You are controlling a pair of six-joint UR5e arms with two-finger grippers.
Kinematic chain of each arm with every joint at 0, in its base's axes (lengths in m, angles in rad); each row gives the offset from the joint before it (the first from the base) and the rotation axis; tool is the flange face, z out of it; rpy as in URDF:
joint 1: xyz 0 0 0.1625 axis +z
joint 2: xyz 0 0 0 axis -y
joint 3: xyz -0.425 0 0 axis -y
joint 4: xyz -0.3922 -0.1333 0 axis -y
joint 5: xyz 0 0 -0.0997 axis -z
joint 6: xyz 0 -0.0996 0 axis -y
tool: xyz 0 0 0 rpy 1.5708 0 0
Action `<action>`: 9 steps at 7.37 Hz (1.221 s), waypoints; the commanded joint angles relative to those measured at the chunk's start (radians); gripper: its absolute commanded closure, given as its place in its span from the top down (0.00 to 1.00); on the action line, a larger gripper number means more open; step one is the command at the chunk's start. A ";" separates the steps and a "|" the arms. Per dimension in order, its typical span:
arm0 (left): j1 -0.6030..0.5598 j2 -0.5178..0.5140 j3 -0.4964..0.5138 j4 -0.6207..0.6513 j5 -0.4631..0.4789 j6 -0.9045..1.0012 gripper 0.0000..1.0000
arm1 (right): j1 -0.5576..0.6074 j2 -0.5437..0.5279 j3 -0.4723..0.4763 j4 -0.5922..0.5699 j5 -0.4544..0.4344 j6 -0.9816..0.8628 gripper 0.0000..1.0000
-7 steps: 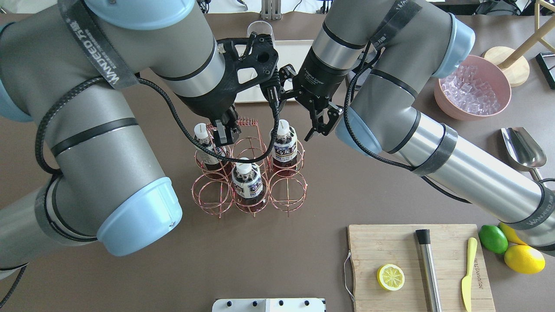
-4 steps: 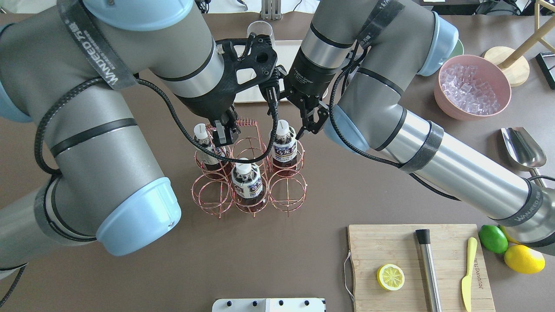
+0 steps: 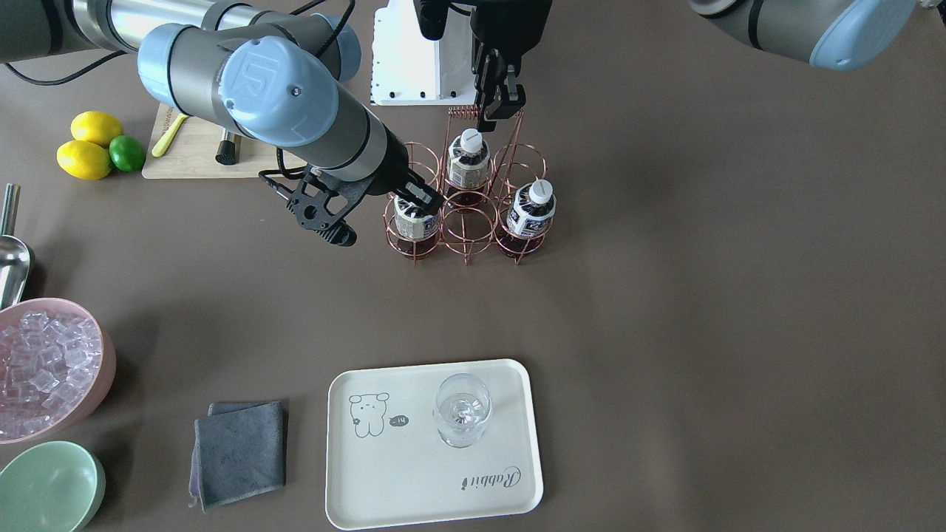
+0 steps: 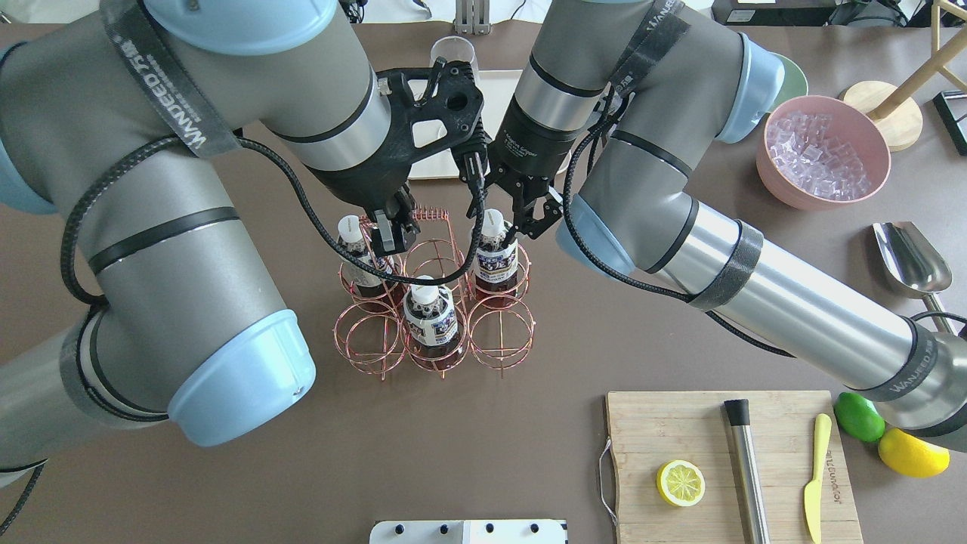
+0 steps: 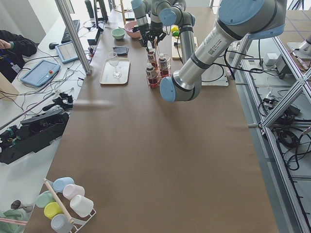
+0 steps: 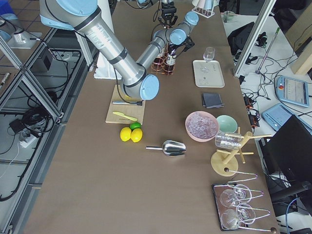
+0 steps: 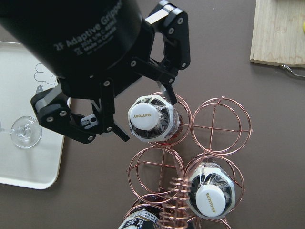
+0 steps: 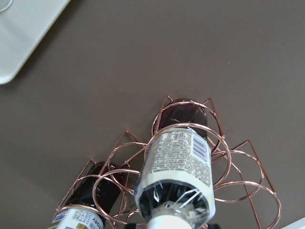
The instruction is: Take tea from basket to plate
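The copper wire basket [image 4: 434, 302] stands mid-table with three tea bottles in its rings. My right gripper [image 4: 505, 221] is open and hangs over the tea [image 4: 495, 257] in the far right ring. In the left wrist view its fingers [image 7: 172, 90] stand on either side of the white cap [image 7: 147, 117], apart from it. My left gripper [image 4: 391, 233] is shut on the basket's tall handle [image 3: 473, 112]. The other two bottles [image 4: 430, 317] [image 4: 361, 261] stand untouched. The cream plate [image 3: 414, 473] lies beyond the basket and bears a clear glass [image 3: 462, 410].
A wooden cutting board [image 4: 680, 431] holds a lemon half, a muddler and a yellow knife. A pink bowl of ice [image 4: 823, 151], a metal scoop [image 4: 910, 257], lemons and a lime [image 4: 859, 415] lie on the right. A grey cloth [image 3: 240, 451] and a green bowl [image 3: 48, 484] lie near the plate.
My right gripper has moved left toward the basket and now straddles the far right bottle's cap. The left gripper and the basket have not moved.
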 commanded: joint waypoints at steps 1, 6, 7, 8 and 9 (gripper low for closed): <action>0.000 0.003 0.000 -0.004 0.000 0.000 0.00 | 0.001 0.000 0.010 0.000 0.003 0.004 0.00; -0.001 0.003 0.000 -0.004 0.000 0.000 0.00 | 0.120 -0.001 0.096 -0.055 0.145 0.033 0.00; -0.003 0.003 0.000 -0.006 -0.002 0.000 0.00 | 0.163 0.002 0.135 -0.092 0.196 0.035 0.00; -0.004 0.003 -0.002 -0.004 -0.002 0.000 0.00 | 0.213 0.006 0.160 -0.116 0.248 0.035 0.00; -0.006 0.003 -0.003 -0.004 -0.002 0.000 0.00 | 0.264 0.017 0.156 -0.120 0.308 0.035 0.00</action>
